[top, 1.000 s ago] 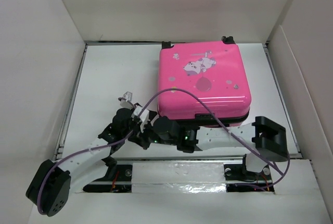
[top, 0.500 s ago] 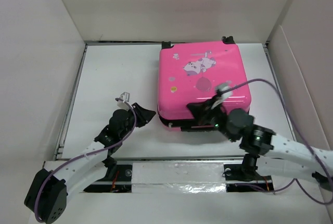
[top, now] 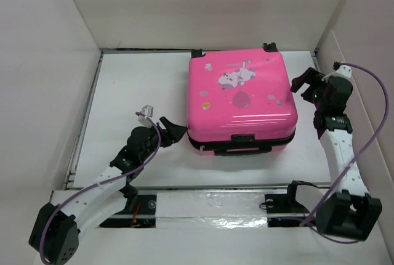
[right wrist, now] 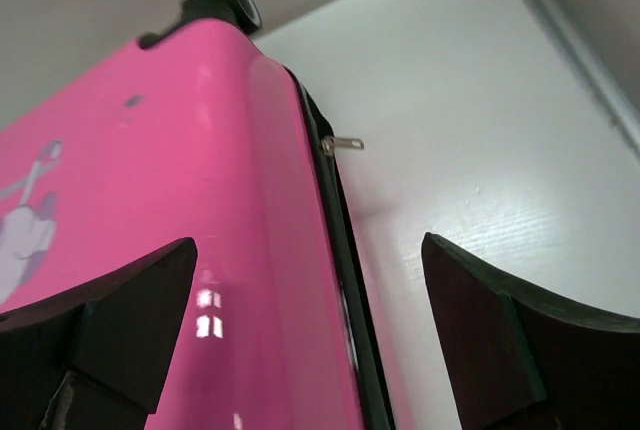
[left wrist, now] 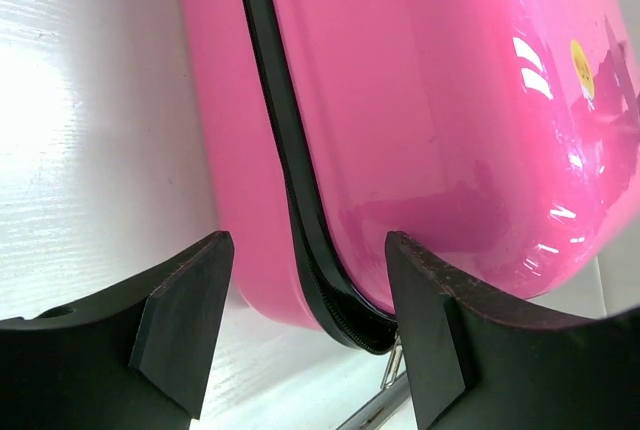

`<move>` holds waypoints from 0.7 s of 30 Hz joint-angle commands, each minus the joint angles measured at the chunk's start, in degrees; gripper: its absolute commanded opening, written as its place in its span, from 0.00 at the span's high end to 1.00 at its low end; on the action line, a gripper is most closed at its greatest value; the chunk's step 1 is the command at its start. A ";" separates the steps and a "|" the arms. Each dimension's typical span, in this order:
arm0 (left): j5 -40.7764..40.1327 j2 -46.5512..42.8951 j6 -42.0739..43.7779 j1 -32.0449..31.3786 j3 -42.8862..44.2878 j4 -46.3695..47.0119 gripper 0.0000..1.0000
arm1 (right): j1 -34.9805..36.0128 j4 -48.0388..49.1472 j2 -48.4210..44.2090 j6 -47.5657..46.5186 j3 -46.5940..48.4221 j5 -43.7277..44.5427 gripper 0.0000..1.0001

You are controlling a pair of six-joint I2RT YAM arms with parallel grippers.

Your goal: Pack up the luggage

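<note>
Now right gripper (top: 306, 81), wide and empty, has swung beside the metal zipper pull (right wrist: 342, 144) on the shut hot-pink hard-shell suitcase (top: 241, 101), likely to zip; left gripper (top: 174, 130) wide too.

Overhead view from near edge; both wrist views close on luggage (top: 241, 105).
</note>
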 commanded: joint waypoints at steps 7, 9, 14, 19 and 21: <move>0.79 -3.59 -0.99 -0.38 -1.29 5.50 0.46 | -9.31 10.32 18.54 5.12 -1.49 -15.47 0.07; -0.71 -4.48 -1.34 -0.38 -2.69 5.67 0.48 | -7.82 11.99 21.81 4.33 -1.58 -15.73 0.08; -2.47 -5.45 -1.95 -0.38 -5.07 6.64 0.50 | 1.29 9.56 36.11 -0.93 5.60 -25.55 0.11; -0.19 -1.77 -1.08 -0.38 -5.94 9.70 0.53 | 12.74 -0.39 45.54 -9.29 22.37 -26.72 0.11; 0.78 -0.44 -0.55 -0.38 -5.68 10.51 0.54 | 15.82 -3.91 47.93 -10.61 25.93 -24.35 0.11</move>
